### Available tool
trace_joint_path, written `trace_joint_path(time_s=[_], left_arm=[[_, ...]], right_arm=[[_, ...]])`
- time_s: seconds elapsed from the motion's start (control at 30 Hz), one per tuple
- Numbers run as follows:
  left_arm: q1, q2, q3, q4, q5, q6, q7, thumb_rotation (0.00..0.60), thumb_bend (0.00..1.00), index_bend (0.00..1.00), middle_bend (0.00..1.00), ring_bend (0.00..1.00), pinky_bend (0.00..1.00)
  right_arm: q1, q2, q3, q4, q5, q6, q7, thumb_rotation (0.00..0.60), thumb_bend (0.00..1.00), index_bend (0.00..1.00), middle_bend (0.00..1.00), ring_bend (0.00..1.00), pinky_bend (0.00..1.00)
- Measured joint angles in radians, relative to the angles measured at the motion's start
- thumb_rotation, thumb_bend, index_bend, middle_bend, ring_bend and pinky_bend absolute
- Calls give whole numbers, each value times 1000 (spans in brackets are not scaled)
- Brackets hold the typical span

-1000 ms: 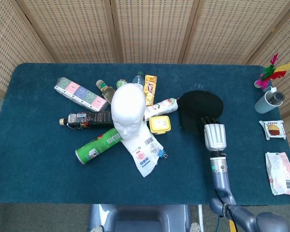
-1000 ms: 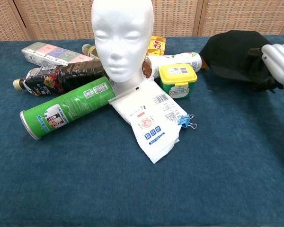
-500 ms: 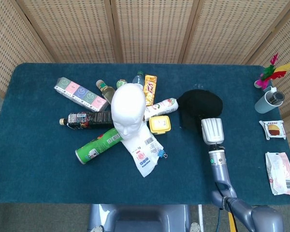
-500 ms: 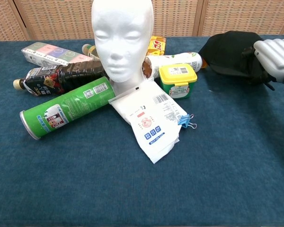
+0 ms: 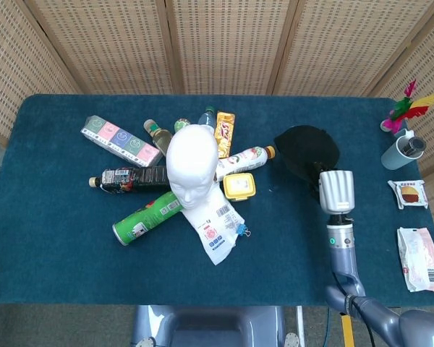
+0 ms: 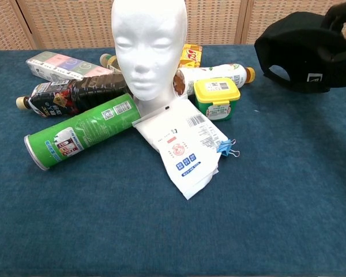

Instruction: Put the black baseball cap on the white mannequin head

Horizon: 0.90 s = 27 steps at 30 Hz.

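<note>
The black baseball cap (image 6: 303,52) hangs above the table (image 5: 58,238), right of the white mannequin head (image 6: 148,46) — rear opening facing the chest camera. The right hand (image 5: 336,191) grips it, palm down.

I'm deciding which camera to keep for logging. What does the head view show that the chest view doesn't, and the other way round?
Only the head view shows the whole right hand, its forearm, the feathered shuttlecock, the grey cup and the packets at the table's right edge. Only the chest view shows the cap's back opening and small label. Both show the black baseball cap, the white mannequin head and the clutter around it.
</note>
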Motion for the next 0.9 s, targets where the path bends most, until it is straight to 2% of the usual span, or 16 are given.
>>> trace_joint_path(time_s=[0.4,0.9], left_arm=[[-4,-5,2,-5,5,-5,6,600,336,664,523,386,314],[-1,-11,3,13,2,-8,-12,600,335,664,523,386,314]], right_arm=[[32,81,23,-107,-100,166,37,600,457,708,659,746,914],[146,122,75,-224,-149,188,-24,600,454,708,658,744,914]])
